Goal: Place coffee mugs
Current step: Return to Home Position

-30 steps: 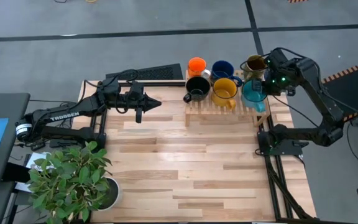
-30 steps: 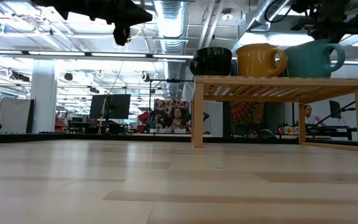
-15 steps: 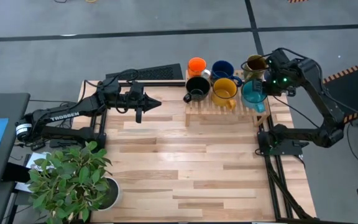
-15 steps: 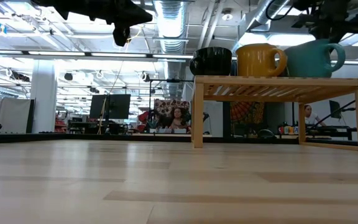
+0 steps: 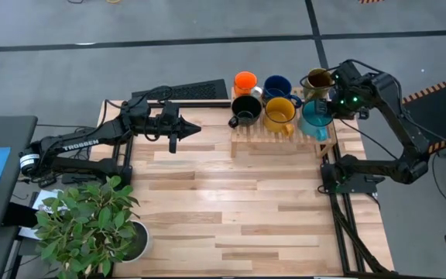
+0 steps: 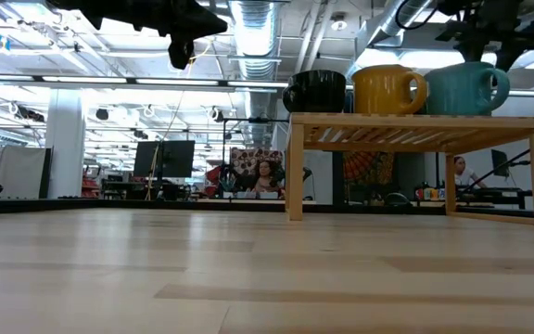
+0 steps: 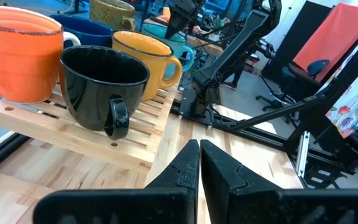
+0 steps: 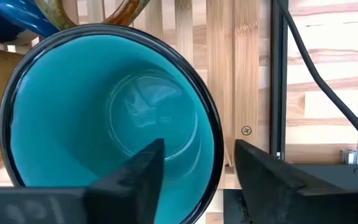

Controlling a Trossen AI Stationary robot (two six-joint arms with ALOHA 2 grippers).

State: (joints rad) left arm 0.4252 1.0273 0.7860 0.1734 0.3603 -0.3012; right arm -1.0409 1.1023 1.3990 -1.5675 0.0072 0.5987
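Standing on the slatted wooden shelf (image 5: 285, 141) at the far right of the table (image 5: 231, 209) are six glossy handled mugs: orange mug (image 5: 245, 80), dark blue mug (image 5: 276, 85) and olive-brown mug (image 5: 317, 79) in the far row, black mug (image 5: 246, 108), yellow mug (image 5: 279, 111) and teal mug (image 5: 314, 118) in the near row. Right gripper (image 8: 197, 155) hangs over the teal mug, fingers (image 8: 132, 177) parted, its rim between them. Left gripper (image 7: 199, 152) hovers left of the shelf, fingers pressed together, empty.
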